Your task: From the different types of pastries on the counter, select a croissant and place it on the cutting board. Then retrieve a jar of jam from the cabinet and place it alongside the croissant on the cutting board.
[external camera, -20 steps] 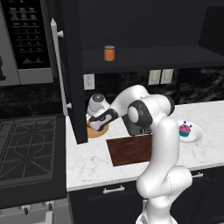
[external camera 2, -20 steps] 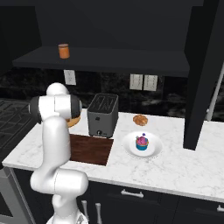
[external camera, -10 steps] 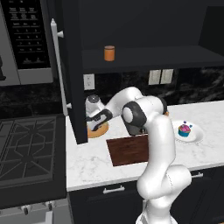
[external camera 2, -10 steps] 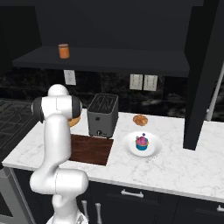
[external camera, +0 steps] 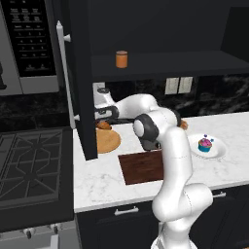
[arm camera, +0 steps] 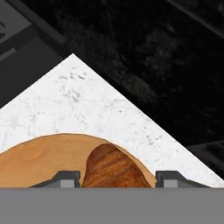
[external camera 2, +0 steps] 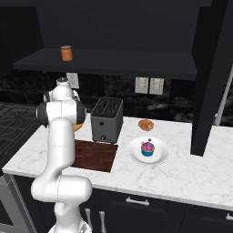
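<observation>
Above the round wooden plate (arm camera: 39, 162), at the counter's (external camera: 102, 180) left end beside the open cabinet door (external camera: 80, 87), the croissant (arm camera: 113, 168) hangs clamped in the gripper (arm camera: 118, 179). The cutting board (external camera: 142, 166) lies just in front; the jam jar (external camera: 121, 59) stands on the shelf above.

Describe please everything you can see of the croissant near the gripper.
The croissant is a small golden-brown pastry with darker ridged bands across its flaky-looking crust. It is held above the round light-orange wooden plate on the white marble counter. The gripper is shut on it, one dark finger tip at each side. In the left base view it shows as a brown piece beside the open cabinet door.
</observation>
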